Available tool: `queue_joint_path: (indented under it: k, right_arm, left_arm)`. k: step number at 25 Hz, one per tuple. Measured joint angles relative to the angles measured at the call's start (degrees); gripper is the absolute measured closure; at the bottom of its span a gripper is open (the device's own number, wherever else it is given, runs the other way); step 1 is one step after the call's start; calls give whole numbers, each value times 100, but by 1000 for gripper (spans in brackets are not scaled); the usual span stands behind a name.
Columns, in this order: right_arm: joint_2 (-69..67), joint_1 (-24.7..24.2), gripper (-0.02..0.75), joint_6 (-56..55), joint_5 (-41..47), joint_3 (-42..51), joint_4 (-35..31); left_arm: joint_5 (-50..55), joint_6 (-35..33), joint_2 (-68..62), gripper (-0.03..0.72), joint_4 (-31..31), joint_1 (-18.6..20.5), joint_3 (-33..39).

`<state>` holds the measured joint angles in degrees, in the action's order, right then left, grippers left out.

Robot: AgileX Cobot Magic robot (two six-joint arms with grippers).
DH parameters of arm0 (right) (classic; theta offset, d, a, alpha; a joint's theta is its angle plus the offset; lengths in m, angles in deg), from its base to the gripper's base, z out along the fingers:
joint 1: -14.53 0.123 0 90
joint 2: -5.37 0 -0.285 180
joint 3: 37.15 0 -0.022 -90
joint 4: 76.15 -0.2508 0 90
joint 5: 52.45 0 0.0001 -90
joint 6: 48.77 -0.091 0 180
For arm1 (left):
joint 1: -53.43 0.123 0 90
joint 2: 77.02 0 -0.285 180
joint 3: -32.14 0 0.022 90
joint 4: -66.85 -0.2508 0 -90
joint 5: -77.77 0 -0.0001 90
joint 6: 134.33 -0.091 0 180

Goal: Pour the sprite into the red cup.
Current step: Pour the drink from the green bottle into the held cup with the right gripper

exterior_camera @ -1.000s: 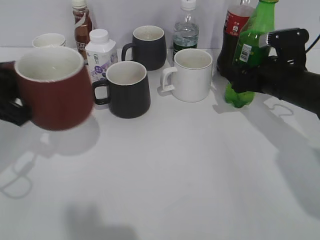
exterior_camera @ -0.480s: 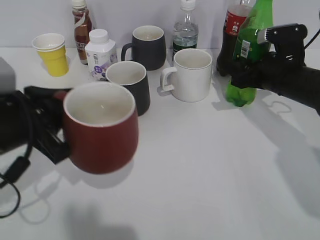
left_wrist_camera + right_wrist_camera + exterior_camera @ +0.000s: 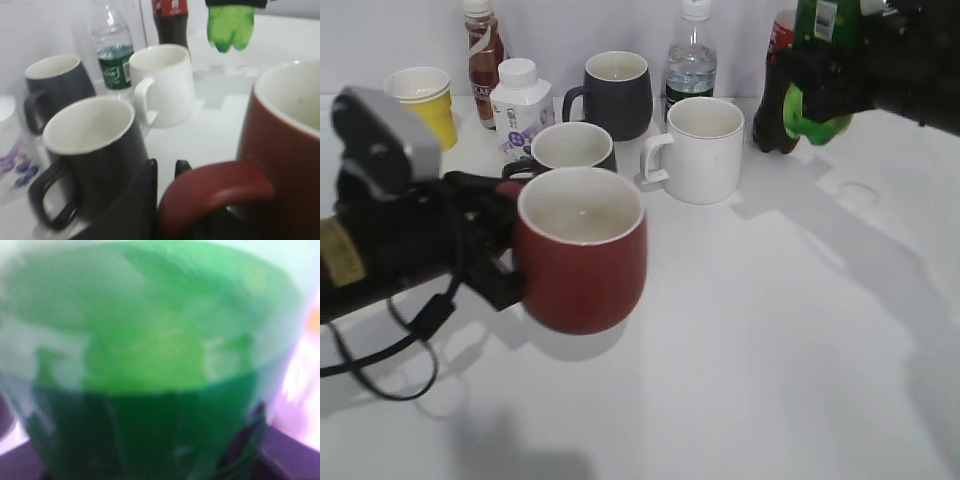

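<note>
White counter point(image 3: 750, 330) takes up most of what I'm looking at, with a bunch of drinkware along the back. Biggest thing up close is the red cup point(image 3: 582, 252), held off the counter in front of the mug cluster by the left pincer point(image 3: 490, 250), which is clamped on the handle side. The wrist view shows the loop handle point(image 3: 210, 192) right up against the dark fingers. Cup sits upright, white inside, looks empty.

Up top right, the sprite point(image 3: 817, 75) is lifted clear of the counter in the right pincer point(image 3: 840, 70), closed around the bottle's body, its green bottom hanging beside the cola bottle point(image 3: 778, 95). The right wrist camera is just a blur of green plastic point(image 3: 150, 365).

Behind the red cup: a white mug point(image 3: 700, 150), a black mug point(image 3: 570, 150) just behind the rim, another black mug point(image 3: 615, 92) further back, a water bottle point(image 3: 692, 62), a small white carton-bottle point(image 3: 518, 105), a brown drink bottle point(image 3: 482, 50), and a yellow paper cup point(image 3: 423, 100) at far left.
</note>
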<state>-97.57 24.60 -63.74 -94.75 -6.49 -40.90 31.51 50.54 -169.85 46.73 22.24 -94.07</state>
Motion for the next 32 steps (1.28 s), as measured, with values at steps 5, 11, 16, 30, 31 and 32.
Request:
queue_joint_path:
  k: [5, 11, 16, 30, 31, 32]
  right_arm:
    - [44, 0, 297, 5, -160, -207, 708]
    - [26, 0, 297, 13, -178, -621, 1587]
    - [-34, 0, 299, 86, -198, -768, 2627]
    - [-34, 0, 300, 1074, -111, -786, 4574]
    - [-34, 0, 300, 1186, -106, -786, 4606]
    - [-34, 0, 300, 1284, -99, -786, 4632]
  left_arm:
    - [-15, 0, -461, 612, -185, -63, -462]
    - [-20, 1, -1065, 613, -247, -63, -1028]
    - [-44, 6, -1454, 613, -369, -63, -1329]
    - [-162, 147, -1576, 613, -775, -349, -1748]
    - [-57, 147, -1576, 613, -775, -423, -1796]
    - [68, 147, -1576, 613, -770, -467, -1845]
